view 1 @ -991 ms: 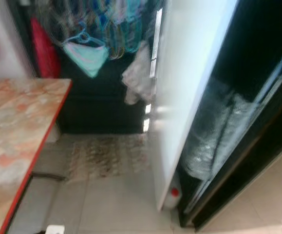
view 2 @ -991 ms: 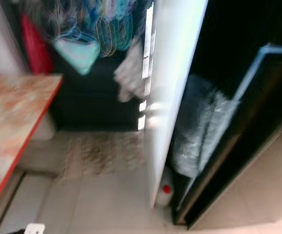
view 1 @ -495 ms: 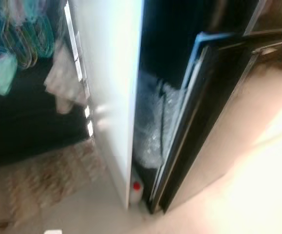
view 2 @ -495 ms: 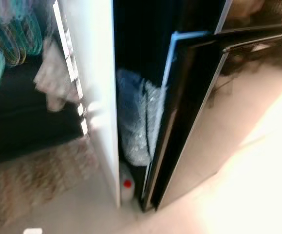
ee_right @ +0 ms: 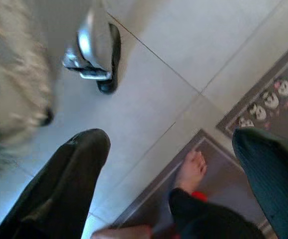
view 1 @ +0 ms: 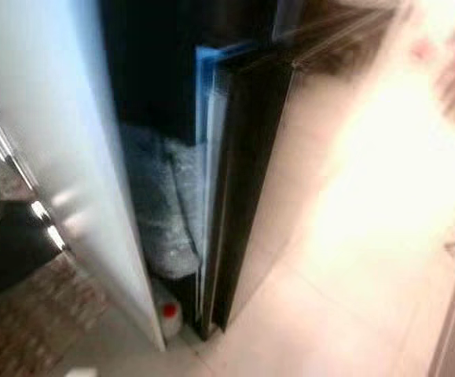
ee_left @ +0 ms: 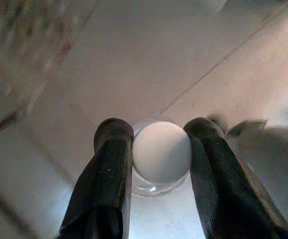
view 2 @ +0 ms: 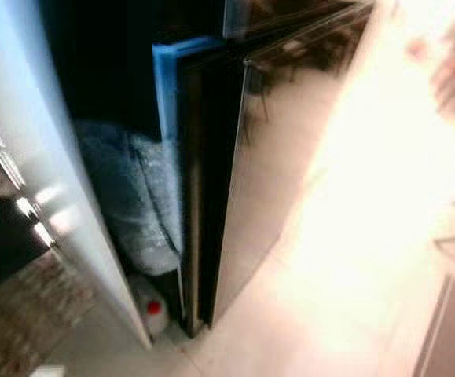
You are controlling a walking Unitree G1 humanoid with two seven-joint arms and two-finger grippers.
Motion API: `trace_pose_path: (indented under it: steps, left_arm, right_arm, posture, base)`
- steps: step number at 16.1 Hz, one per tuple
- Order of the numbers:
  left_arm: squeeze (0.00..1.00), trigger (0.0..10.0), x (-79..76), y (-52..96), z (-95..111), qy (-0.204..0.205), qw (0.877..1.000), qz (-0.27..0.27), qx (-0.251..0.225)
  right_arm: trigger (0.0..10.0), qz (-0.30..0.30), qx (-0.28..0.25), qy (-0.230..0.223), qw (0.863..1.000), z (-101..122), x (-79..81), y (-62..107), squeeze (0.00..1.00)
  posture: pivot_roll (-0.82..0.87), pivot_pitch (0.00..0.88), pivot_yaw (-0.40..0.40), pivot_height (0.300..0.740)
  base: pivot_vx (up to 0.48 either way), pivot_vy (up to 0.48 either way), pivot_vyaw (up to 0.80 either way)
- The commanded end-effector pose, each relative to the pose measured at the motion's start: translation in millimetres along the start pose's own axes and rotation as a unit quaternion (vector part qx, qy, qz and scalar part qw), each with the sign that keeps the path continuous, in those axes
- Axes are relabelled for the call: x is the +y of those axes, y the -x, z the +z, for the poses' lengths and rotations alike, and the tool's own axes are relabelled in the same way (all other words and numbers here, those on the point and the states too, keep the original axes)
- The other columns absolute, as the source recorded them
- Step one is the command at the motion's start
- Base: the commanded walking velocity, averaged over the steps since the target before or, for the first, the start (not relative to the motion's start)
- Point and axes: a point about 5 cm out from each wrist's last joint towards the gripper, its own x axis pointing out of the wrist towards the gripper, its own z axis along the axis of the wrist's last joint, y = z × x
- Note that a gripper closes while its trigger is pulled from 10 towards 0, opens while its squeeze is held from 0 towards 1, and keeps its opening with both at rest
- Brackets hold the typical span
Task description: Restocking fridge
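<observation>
We carry a clear plastic bottle with a white ribbed screw cap (ee_left: 161,158) in our left tool (ee_left: 156,149), whose two black fingers (ee_left: 109,164) are clamped on either side of the neck just below the cap; pale floor tiles lie beneath it. Our right tool (ee_right: 171,164) hangs with its fingers spread wide and nothing between them, above tiled floor, a dark mat and a person's bare foot (ee_right: 189,169).

Ahead, blurred, we see the white side panel of the fridge (view 1: 78,181) and a glossy black door (view 1: 247,181) standing ajar, with a crinkled clear plastic bag (view 1: 160,204) in the dark gap and a small white bottle with a red cap (view 1: 168,314) on the floor at its foot.

We judge the restocking barely begun: the bottle is in hand but not yet shelved, and the approach and placing remain. No label or writing can be read
</observation>
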Motion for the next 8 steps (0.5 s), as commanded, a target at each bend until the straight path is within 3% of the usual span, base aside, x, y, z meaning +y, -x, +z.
trace_pose_path:
  steps: [1,8]
  left_arm:
    - [0.0,10.0,5.5,1.9,-9.2,0.003,1.0,0.007,0.013]
    - [0.0,10.0,5.1,1.3,-7.5,0.001,1.0,0.007,0.014]
  right_arm:
    - [10.0,0.001,0.0,-0.001,1.0,0.5,1.0,-0.3,0.0]
    - [10.0,0.002,-0.002,-0.007,1.0,0.5,2.5,-0.5,0.0]
  posture:
    - [0.11,0.0,-0.071,0.74]
    - [0.1,0.0,-0.059,0.74]
  base:
    - [0.0,0.0,-0.78]
    - [0.0,0.0,-0.79]
